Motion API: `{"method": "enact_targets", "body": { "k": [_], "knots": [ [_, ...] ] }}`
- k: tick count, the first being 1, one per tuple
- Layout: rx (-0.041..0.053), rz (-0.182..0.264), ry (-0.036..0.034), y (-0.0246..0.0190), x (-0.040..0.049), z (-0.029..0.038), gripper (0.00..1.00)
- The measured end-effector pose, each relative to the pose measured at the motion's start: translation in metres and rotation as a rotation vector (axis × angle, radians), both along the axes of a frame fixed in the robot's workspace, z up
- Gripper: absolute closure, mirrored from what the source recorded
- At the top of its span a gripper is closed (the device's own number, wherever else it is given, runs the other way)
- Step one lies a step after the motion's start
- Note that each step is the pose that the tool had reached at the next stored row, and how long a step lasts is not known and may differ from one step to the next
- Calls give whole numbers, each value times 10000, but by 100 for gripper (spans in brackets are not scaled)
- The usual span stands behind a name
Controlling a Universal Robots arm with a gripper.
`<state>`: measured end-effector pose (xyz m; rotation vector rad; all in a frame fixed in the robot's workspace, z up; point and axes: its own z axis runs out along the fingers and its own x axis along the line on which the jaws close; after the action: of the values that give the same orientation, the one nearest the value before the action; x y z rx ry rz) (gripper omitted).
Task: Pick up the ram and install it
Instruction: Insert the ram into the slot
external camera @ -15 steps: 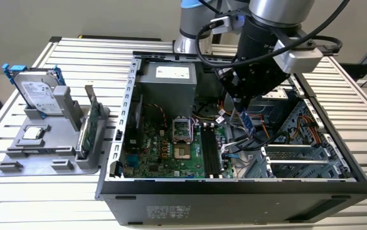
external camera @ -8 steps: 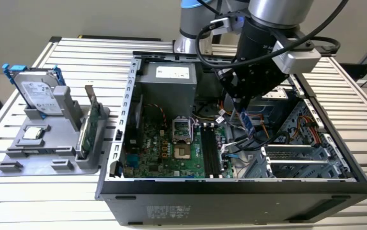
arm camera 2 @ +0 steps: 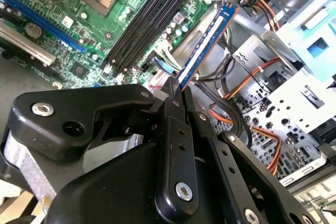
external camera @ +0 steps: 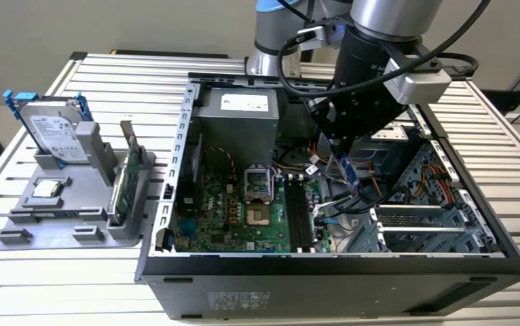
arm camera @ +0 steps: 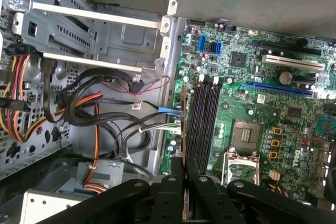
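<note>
Black fingers [arm camera 2: 174,124] are clamped on the ram [arm camera 2: 207,43], which sticks out past their tips. The long slots [arm camera 2: 142,24] lie to one side. Loose cables [arm camera 2: 239,85] crowd close; I reckon one could snag it.

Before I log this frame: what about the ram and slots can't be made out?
- The ram's gripped end: second wrist view, hidden inside the gripper.
- The ram's height above the memory slots: first wrist view shows it edge-on.
- The slots' near ends: first wrist view, covered by the gripper.
</note>
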<state>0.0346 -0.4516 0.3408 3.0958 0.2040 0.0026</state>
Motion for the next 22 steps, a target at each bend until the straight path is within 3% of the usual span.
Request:
{"method": "enact_targets", "body": {
  "k": [12, 22],
  "knots": [
    [-48, -70, 0, 200, 9, -35, 100],
    [-82, -92, 0, 271, 20, -68, 100]
  ]
}}
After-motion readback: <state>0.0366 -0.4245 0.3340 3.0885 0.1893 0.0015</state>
